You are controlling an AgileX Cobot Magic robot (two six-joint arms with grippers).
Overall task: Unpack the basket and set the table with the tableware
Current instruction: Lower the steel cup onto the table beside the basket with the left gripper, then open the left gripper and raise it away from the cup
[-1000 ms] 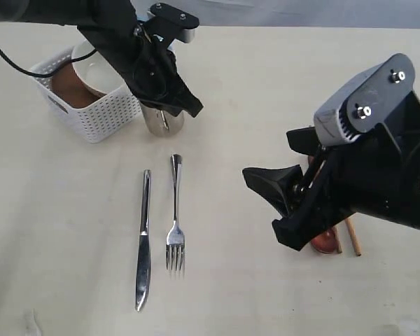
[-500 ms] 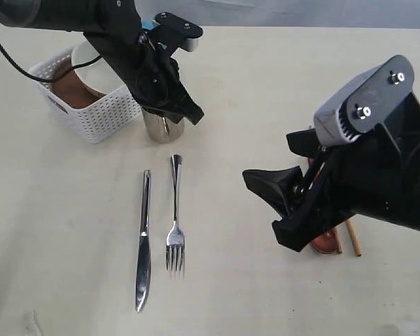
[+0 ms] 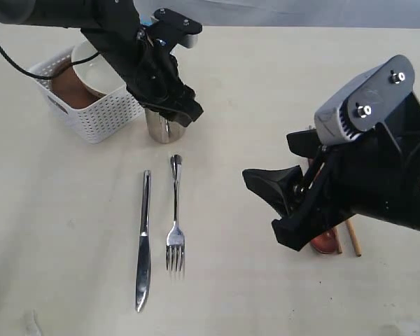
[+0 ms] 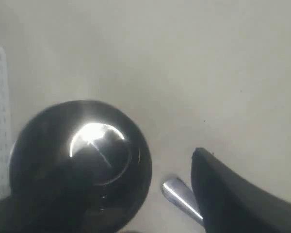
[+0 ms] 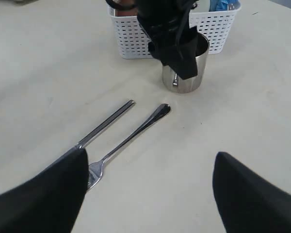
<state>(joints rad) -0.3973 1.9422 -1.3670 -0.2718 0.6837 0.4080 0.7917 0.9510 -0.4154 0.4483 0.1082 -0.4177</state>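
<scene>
The steel cup point(image 3: 161, 128) stands upright on the table point(image 3: 70, 210) beside the white basket point(image 3: 101, 115). My left gripper point(image 3: 173, 112) hovers over the cup with its jaws open. In the left wrist view one finger point(image 4: 233, 199) stands clear of the cup point(image 4: 94, 145) rim. The basket holds the cream bowl point(image 3: 98, 70) and a reddish-brown plate point(image 3: 66, 91). Knife point(image 3: 144, 238) and fork point(image 3: 175, 217) lie side by side in front of the cup. My right gripper point(image 3: 269, 203) is open and empty above the table, partly hiding the dark red spoon point(image 3: 325, 242) and chopsticks point(image 3: 353, 238).
A blue packet point(image 5: 225, 5) shows in the basket point(image 5: 136, 34) behind the cup point(image 5: 182, 73). The fork handle end point(image 4: 179, 196) lies close to the cup's base. A black cable point(image 3: 7, 59) trails from the left arm near the basket.
My left gripper's jaws have spread apart and let go of the cup, which now stands on the table. The right arm has not moved.
</scene>
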